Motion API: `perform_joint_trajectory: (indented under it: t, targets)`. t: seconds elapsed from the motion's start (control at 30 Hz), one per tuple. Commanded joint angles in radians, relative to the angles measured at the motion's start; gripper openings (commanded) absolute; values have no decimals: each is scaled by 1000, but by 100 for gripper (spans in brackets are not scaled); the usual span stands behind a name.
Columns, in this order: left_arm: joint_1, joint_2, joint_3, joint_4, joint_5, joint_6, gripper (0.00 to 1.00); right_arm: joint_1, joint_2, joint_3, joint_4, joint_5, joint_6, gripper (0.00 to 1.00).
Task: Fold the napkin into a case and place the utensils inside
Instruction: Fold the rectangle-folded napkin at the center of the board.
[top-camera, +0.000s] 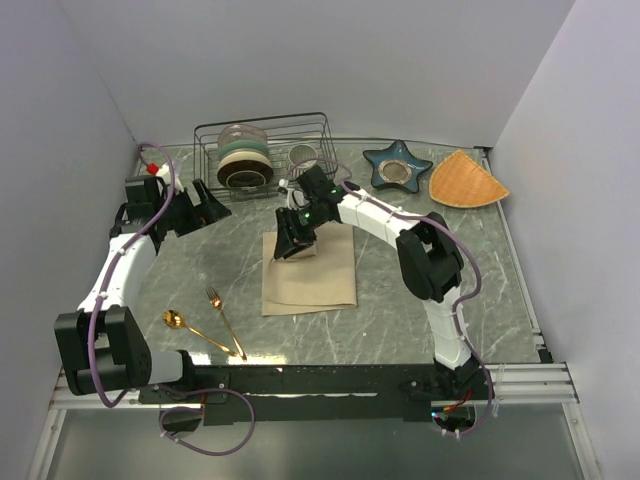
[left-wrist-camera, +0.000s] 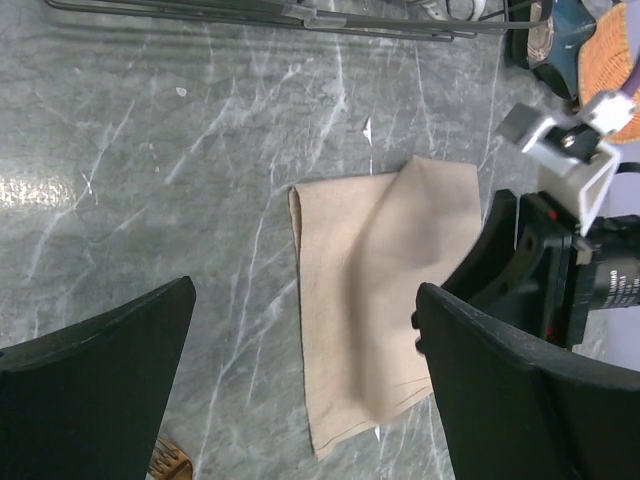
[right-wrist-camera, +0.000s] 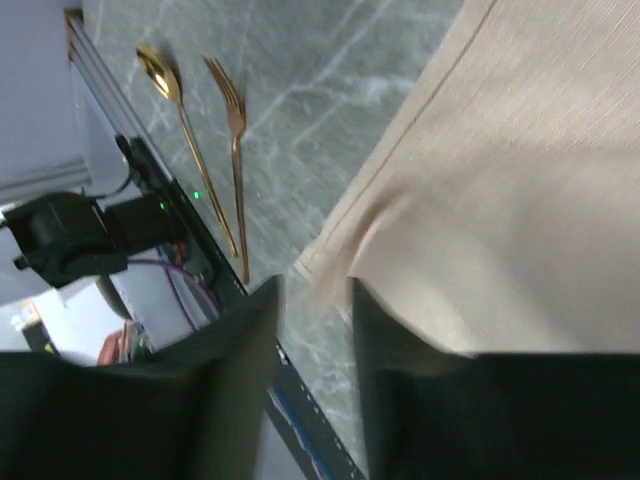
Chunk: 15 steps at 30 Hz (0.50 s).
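Left jaws: wide open, nothing in them, hovering over the bench (top-camera: 490, 300) well left of the napkin (top-camera: 318, 280) and a bit further back.

Spoon (top-camera: 192, 329) and fork (top-camera: 226, 322) lie flat on the bench to the near-left of the napkin, clear of it. The spoon is the further out, and the handle ends almost meet on the near side.

Wire rack (top-camera: 262, 122) sits behind the napkin. It holds plates and bowls (top-camera: 243, 160) stood on edge in its left part, with a metal cup (top-camera: 302, 155) to their right.

Napkin is flat mid-bench. Right jaws hover over its left part, slightly open, with bench showing through the narrow gap. The cloth edge shows beyond the tips, and the wrist view shows nothing clamped.

Blue star dish (top-camera: 418, 160) is back-right of the napkin and holds a small round item; can't tell what it is. Orange wedge mat (top-camera: 467, 180) is further back-right of the napkin.
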<state>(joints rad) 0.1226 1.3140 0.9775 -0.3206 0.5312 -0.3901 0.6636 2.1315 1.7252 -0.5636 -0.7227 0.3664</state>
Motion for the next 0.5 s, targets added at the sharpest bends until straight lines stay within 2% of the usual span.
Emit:
perform_joint_trajectory:
  t: [0.0,0.1,0.17,0.3,0.37,0.47]
  targets:
    - [14,-19,-13,28,41,0,99,-21,-73,45,-87,-49,-89,49]
    - [14,-32,-8,35,53,49,99,-48,-171,-31,-134,-47,-150,51]
    - [14,-27,13,20,76,101,99,-64,-223,-145,-130,-2,-179,50]
    - [11,2,84,-55,130,285,99,-96,-277,-314,-134,104,-230,40]
    - [11,8,98,-93,144,328,99,-94,-271,-345,-134,150,-265,34]
    - [11,-4,99,-100,145,356,99,-91,-245,-372,-136,199,-282,31]
